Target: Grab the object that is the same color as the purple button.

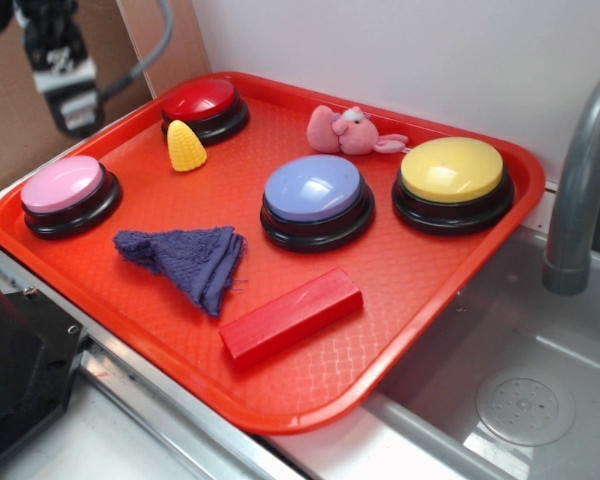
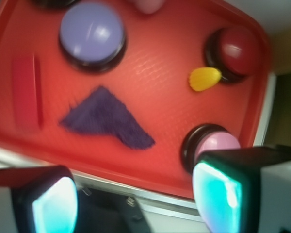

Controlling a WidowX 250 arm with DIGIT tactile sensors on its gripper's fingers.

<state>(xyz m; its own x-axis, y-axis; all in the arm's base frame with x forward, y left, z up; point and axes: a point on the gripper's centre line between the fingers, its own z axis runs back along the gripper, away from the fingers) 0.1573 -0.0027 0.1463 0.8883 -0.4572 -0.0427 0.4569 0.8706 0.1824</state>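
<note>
Gripper, seen spread and empty at upper left of the exterior view, is held well apart from the purple cloth lying lower-centre-left on the red tray, in front of the purple button.

- Tray: bright orange-red, with a fine woven texture pattern.
- Rag: dark purple-blue, knitted ribbing.
- Purple button: lavender-blue dome on a black base.
- Pink button: pale pink dome, black base.
- Yellow button: yellow dome, black base.
- Red button: deep red dome, black base.
- Block: plain red, close to the tray's colour.
- Plush: pink.
- Corn: yellow, with rows of kernels.
- Gripper: black fingers with glowing teal-white pads.
- Sink: grey metal.
- Faucet: grey.
- Wall: white.
- Cardboard: brown.
</note>
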